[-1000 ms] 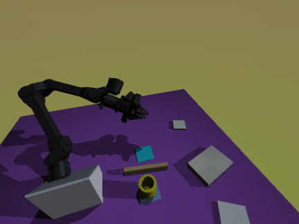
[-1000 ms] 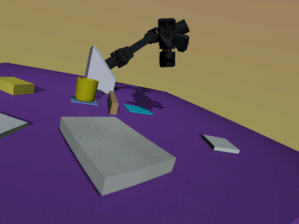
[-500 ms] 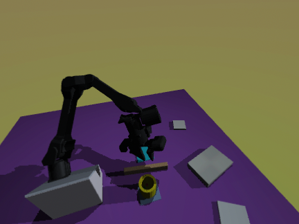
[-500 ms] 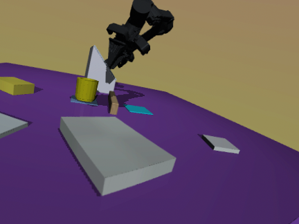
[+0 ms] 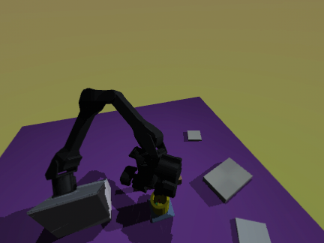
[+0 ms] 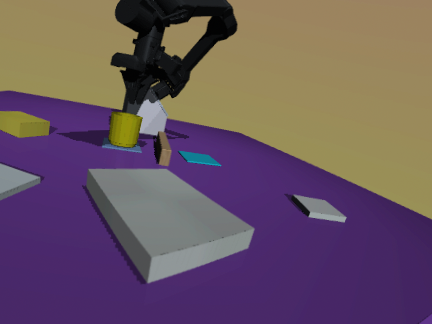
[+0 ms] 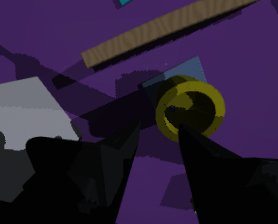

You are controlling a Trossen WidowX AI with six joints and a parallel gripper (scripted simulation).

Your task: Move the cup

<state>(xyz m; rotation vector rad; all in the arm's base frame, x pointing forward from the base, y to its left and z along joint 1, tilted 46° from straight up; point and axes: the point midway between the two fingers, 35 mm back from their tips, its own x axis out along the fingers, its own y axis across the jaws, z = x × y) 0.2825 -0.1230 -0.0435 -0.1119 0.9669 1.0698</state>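
A yellow block (image 6: 23,123) is seen far left on the purple table (image 6: 310,273). Next, the yellow cup (image 6: 125,129) is found upright on its pale blue pad (image 6: 121,147), and the gripper (image 6: 131,107) is poised just above its rim, jaws partly closed with nothing held. Rightward, a wooden bar (image 6: 162,148) stands on edge beside the cup, then the teal pad (image 6: 199,158) lies flat. A large grey slab (image 6: 165,218) is seen nearer, a small grey tile (image 6: 319,208) further right.
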